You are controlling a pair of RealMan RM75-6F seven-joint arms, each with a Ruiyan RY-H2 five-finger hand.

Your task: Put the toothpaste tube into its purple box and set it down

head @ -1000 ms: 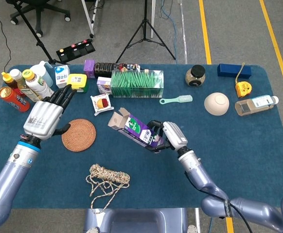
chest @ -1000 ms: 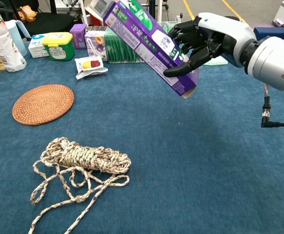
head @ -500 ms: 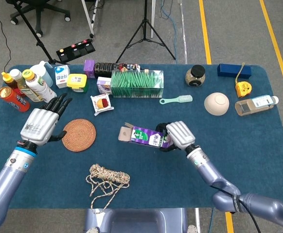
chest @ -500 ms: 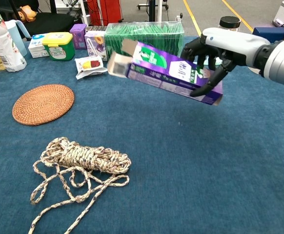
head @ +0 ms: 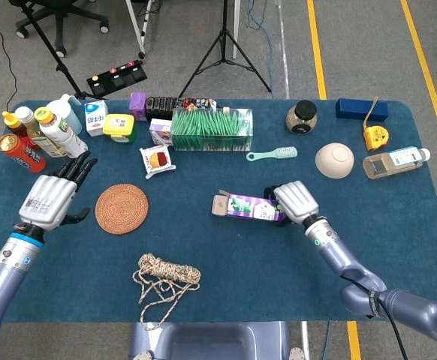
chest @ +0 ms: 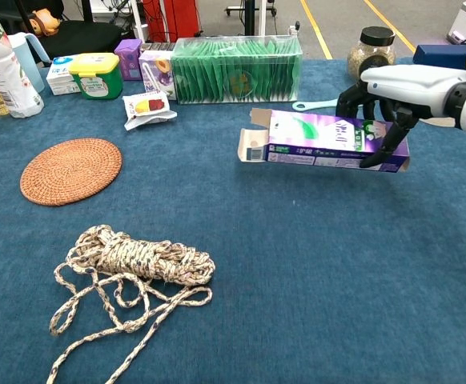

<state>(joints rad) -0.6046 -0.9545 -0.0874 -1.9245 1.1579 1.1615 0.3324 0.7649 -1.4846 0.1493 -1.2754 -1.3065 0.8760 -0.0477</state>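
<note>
Right hand [chest: 393, 100] gripping purple box [chest: 329, 140] at center right, lying level, flaps open toward left. Left hand [head: 49, 199] open, holding nothing. Toothpaste tube hidden.

Printing is showing on the long purple cardboard box [chest: 333, 141] and the bottles, but nothing is readable.

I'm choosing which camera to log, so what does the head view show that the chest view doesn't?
Only the head view shows the left hand, open and holding nothing, plus the red can. Only the chest view shows the purple box side-on with its end flaps open. Both show the right hand gripping that box, the woven coaster, the rope and the green packet case.
</note>
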